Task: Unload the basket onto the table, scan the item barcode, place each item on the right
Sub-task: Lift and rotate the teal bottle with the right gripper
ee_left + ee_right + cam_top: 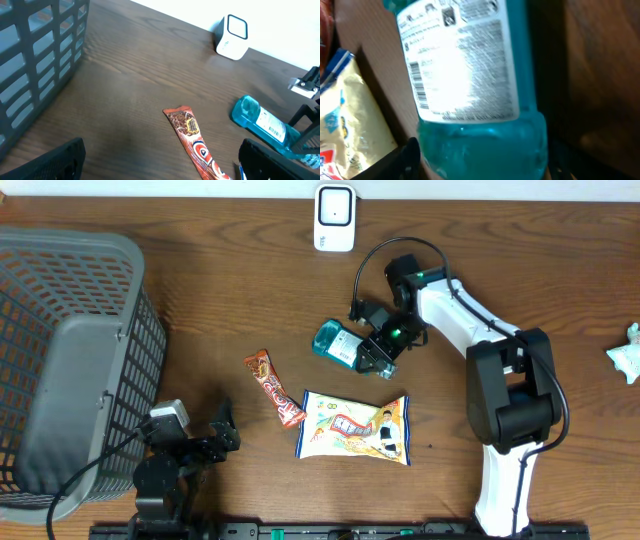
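A teal bottle [338, 340] [265, 125] lies on its side mid-table. In the right wrist view the bottle [470, 75] fills the frame, its white label's barcode [417, 80] facing up. My right gripper [380, 350] [482, 160] straddles the bottle's end, one finger close on each side; whether they press on it cannot be told. A white scanner [334, 218] [232, 37] stands at the table's far edge. My left gripper [226, 430] [160, 160] is raised near the front edge, open, with nothing between its fingers.
A red candy bar [276, 388] [195, 142] and a yellow snack bag [355, 428] [340, 115] lie in front of the bottle. A grey basket [70, 360] [35, 55] fills the left side. A crumpled white wrapper [627, 352] sits at the right edge.
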Controlling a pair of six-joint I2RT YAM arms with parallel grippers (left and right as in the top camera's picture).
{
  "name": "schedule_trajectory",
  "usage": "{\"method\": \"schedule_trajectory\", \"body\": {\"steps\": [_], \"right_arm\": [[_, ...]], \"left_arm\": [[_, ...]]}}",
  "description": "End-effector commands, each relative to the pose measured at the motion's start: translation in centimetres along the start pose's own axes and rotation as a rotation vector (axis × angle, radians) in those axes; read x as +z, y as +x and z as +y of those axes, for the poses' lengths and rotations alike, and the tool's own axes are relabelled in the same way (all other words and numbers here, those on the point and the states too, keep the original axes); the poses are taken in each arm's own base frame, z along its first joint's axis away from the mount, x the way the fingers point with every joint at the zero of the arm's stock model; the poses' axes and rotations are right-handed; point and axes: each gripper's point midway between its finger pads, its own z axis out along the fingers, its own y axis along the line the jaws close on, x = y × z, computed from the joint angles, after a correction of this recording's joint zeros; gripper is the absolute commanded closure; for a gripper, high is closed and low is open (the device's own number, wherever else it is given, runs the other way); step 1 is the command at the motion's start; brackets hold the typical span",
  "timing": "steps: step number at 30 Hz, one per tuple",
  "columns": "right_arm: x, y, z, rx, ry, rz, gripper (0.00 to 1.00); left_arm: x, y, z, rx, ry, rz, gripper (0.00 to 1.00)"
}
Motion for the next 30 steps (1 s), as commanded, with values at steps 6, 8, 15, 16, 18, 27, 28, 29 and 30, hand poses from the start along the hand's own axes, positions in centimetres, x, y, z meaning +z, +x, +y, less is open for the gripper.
{"method": "schedule_trajectory", "body": {"steps": [6,8,15,16,18,27,28,29,30], "right_arm": [[4.3,2.1,-1.2,0.020,-0.041,0.094,0.47],[4.3,2.3,-1.5,0.017,-0.020,0.108,0.60],[4.1,2.8,-2.6,0.061,0.052,0.146,0.78],[4.0,2.6,-2.8,0.078,0.066,0.144,0.82],[3.5,2.0,-3.4,0.118,0.103,0.134,0.89],[-0.6,-2.5,-6.5,0.273,0.360,0.053,0.95],[-0.5,-2.6,-6.4,0.266,0.368,0.058,0.92],[-0.4,-2.6,-6.3,0.262,0.371,0.061,0.90],[-0.2,-2.6,-6.2,0.257,0.373,0.063,0.84]], "left_arm": [[0.1,0.2,0.0,-0.011,0.005,0.005,0.02],[0.1,0.2,0.0,-0.011,0.005,0.005,0.02],[0.1,0.2,0.0,-0.011,0.005,0.005,0.02],[0.1,0.2,0.0,-0.011,0.005,0.005,0.02],[0.1,0.2,0.0,-0.011,0.005,0.005,0.02],[0.1,0.2,0.0,-0.011,0.005,0.005,0.02],[0.1,0.2,0.0,-0.011,0.005,0.005,0.02],[0.1,0.2,0.0,-0.011,0.005,0.005,0.02],[0.1,0.2,0.0,-0.011,0.005,0.005,0.02]]}}
